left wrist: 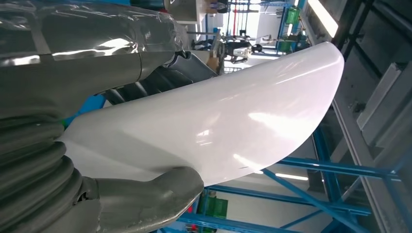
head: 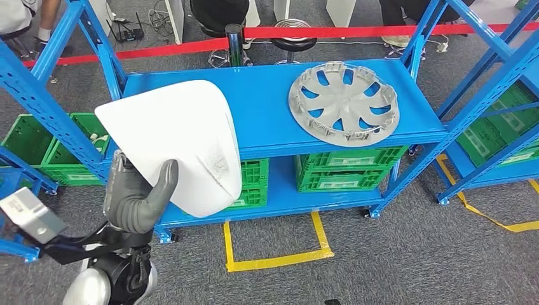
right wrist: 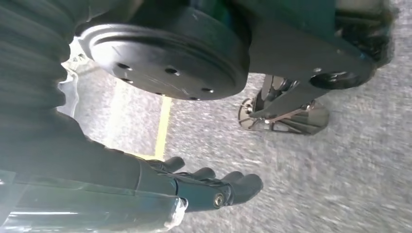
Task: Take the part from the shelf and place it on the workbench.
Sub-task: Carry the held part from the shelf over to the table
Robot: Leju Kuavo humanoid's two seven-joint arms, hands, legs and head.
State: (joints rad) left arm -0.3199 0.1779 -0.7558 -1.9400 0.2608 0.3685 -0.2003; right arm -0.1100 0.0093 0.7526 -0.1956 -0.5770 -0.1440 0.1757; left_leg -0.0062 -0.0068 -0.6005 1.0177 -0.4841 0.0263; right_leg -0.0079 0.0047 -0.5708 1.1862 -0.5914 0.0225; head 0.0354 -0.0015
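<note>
The part is a large white curved shell point(head: 178, 140), glossy on its outer face point(left wrist: 218, 121). My left hand point(head: 136, 197) grips its lower edge, with the grey thumb point(left wrist: 145, 199) pressed on one face, and holds it up in front of the left end of the blue shelf point(head: 267, 108). A silver wheel cover point(head: 343, 101) lies flat on the shelf's right half. My right hand point(right wrist: 204, 187) hangs over the grey floor with its fingers loosely extended and nothing in them.
Green crates point(head: 346, 168) fill the lower shelf level, and more point(head: 44, 149) stand in the rack to the left. Another blue rack point(head: 502, 127) stands at the right. Yellow tape point(head: 273, 257) marks the floor in front. A red barrier tape point(head: 318, 32) and stools lie behind.
</note>
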